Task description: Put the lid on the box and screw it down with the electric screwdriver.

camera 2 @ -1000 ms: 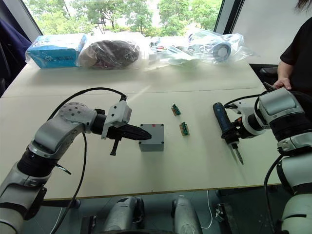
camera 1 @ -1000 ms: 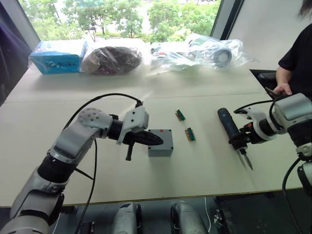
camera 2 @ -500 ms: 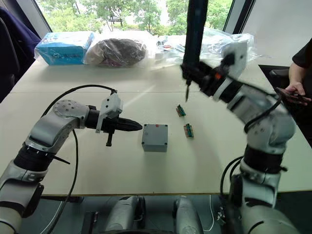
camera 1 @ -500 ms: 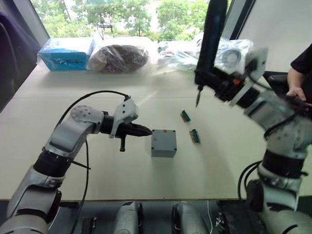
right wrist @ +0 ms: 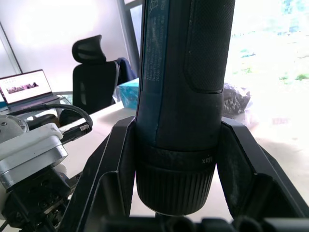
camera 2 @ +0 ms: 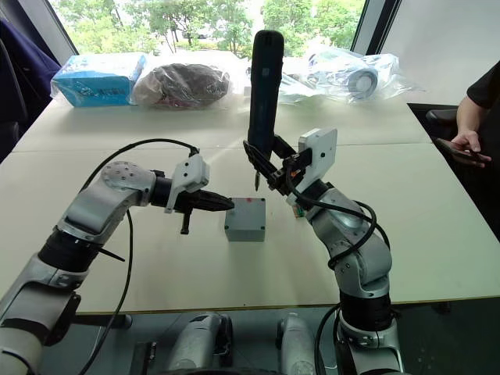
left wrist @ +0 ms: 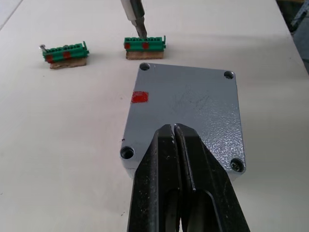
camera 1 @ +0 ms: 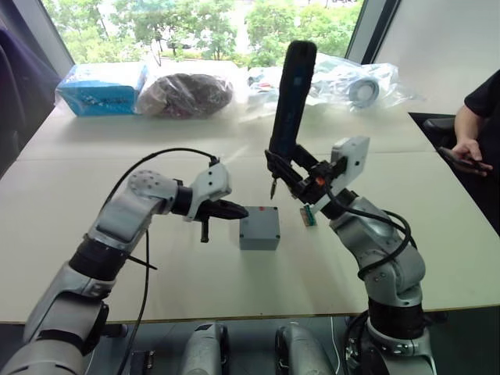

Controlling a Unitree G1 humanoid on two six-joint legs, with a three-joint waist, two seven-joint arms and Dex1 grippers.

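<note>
Lid (left wrist: pixel 186 121) sits on box (camera 1: pixel 258 233), mid-counter. Left gripper (left wrist: pixel 175 145), fingers together, rests at its 9 o'clock edge. Right gripper (right wrist: pixel 169 183) clamps the electric screwdriver (camera 1: pixel 287 98) upright; I'd lower the bit squarely into the back right corner screw hole.

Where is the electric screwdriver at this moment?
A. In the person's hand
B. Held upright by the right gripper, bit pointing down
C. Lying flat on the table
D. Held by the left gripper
B: the right gripper clamps the electric screwdriver upright, its bit hanging above the lid.
</note>
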